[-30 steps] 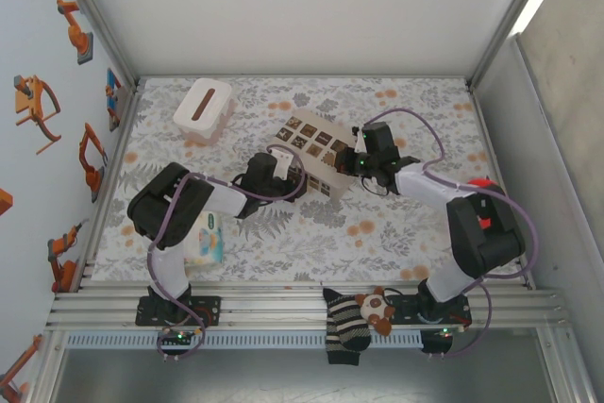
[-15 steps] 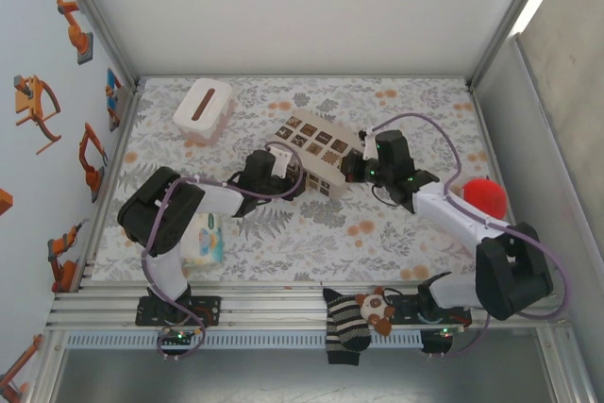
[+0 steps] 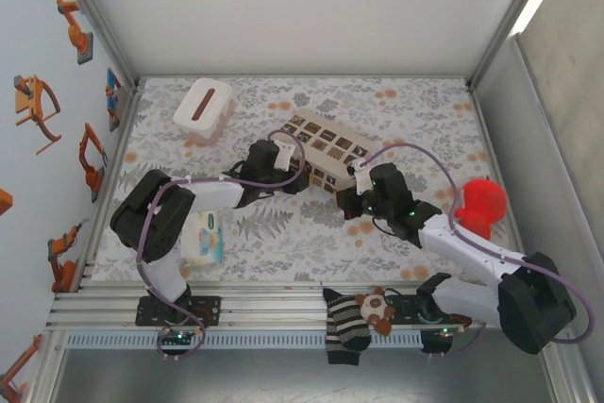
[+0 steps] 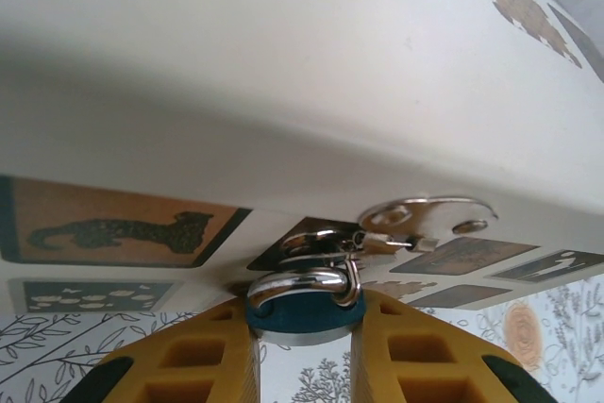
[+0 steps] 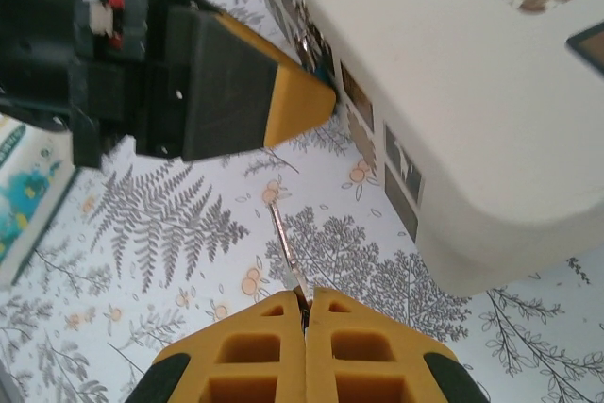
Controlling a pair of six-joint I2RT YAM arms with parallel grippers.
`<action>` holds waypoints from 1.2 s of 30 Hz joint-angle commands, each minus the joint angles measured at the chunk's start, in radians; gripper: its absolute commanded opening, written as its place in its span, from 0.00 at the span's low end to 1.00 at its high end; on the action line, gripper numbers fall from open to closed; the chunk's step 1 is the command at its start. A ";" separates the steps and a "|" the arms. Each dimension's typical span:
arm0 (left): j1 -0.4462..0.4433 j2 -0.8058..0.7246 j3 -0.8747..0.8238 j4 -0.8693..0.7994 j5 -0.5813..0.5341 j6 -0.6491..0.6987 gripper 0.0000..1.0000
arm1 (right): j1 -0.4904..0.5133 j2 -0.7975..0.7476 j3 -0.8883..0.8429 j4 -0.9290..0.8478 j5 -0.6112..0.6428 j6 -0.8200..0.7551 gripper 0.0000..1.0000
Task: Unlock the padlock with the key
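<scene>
On the bench (image 3: 425,110), the box (image 3: 326,143) sits near centre. The left end effector (image 4: 304,332) pinches the padlock (image 4: 302,313) at the box's 7 o'clock edge. The right end effector (image 5: 305,307), at 5 o'clock, is pressed together on the key (image 5: 286,254). To do this step well, the left should steady the lock body while the right lines the blade up with the keyway, hidden here, before pushing in. The padlock is tiny and blue-bodied, its bright shackle hooked at the box's hasp (image 4: 425,219).
</scene>
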 commanded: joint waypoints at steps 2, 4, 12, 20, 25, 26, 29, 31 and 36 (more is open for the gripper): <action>-0.007 -0.054 0.066 -0.032 0.050 -0.036 0.22 | 0.033 0.000 -0.035 0.078 0.071 -0.062 0.00; -0.007 -0.056 0.084 -0.061 0.058 -0.047 0.22 | 0.058 0.010 -0.036 0.085 0.105 -0.088 0.00; -0.006 -0.060 0.134 -0.130 0.100 -0.084 0.22 | 0.086 0.071 -0.056 0.175 0.152 -0.129 0.00; -0.007 -0.068 0.155 -0.148 0.128 -0.131 0.22 | 0.096 0.134 -0.048 0.241 0.176 -0.174 0.00; -0.006 -0.071 0.175 -0.173 0.150 -0.152 0.22 | 0.096 0.161 -0.061 0.288 0.200 -0.199 0.00; -0.007 -0.072 0.177 -0.173 0.157 -0.159 0.22 | 0.096 0.164 -0.065 0.299 0.205 -0.204 0.00; -0.007 -0.074 0.187 -0.182 0.170 -0.174 0.22 | 0.096 0.178 -0.064 0.323 0.207 -0.213 0.00; -0.007 -0.074 0.193 -0.186 0.175 -0.181 0.22 | 0.096 0.187 -0.065 0.340 0.210 -0.215 0.00; -0.005 -0.075 0.200 -0.191 0.175 -0.183 0.22 | 0.096 0.214 -0.069 0.373 0.216 -0.219 0.00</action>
